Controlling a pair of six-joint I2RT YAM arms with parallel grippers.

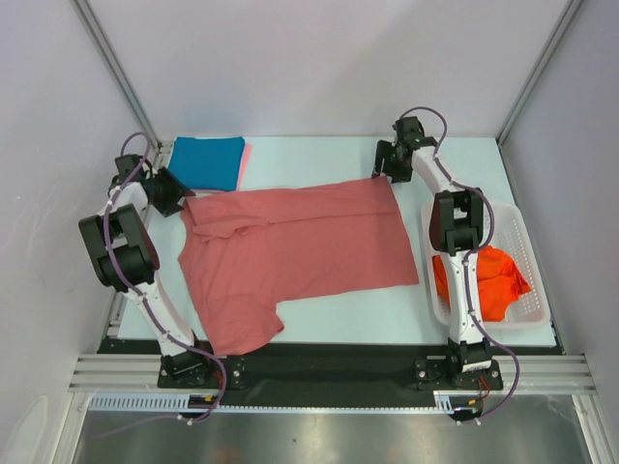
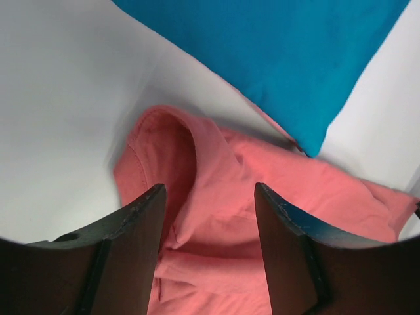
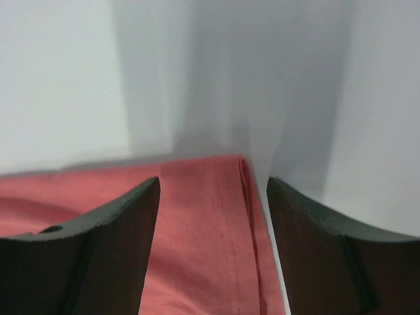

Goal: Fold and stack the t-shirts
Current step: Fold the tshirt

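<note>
1. Left gripper [image 2: 210, 190]: jaws apart, holding nothing, poised over a bunched fold [image 2: 172, 141] at the far left of the salmon shirt [image 1: 300, 246].
2. Judged step: take both far corners and fold the shirt toward the near edge. Close on the fold's outer edge only. The cloth is doubled here, and a deep bite would likely drag the layer beneath.
3. Teal shirt [image 1: 206, 161]: folded, just beyond the left gripper. Its corner reaches the salmon cloth, but contact cannot be confirmed. Lift away from it.
4. Salmon shirt: spread flat across the middle of the table [image 1: 329, 155], with one sleeve reaching the near edge.
5. Right gripper [image 3: 213, 184]: jaws apart, empty, straddling the far right corner [image 3: 239, 164]. Seat the hem between the pads before closing.
6. Basket [image 1: 530, 261]: near right, holding orange shirts [image 1: 488, 280]. Only a narrow strip of table separates it from the salmon shirt, so keep the fold path clear of it. Bare table shows along the far edge.
</note>
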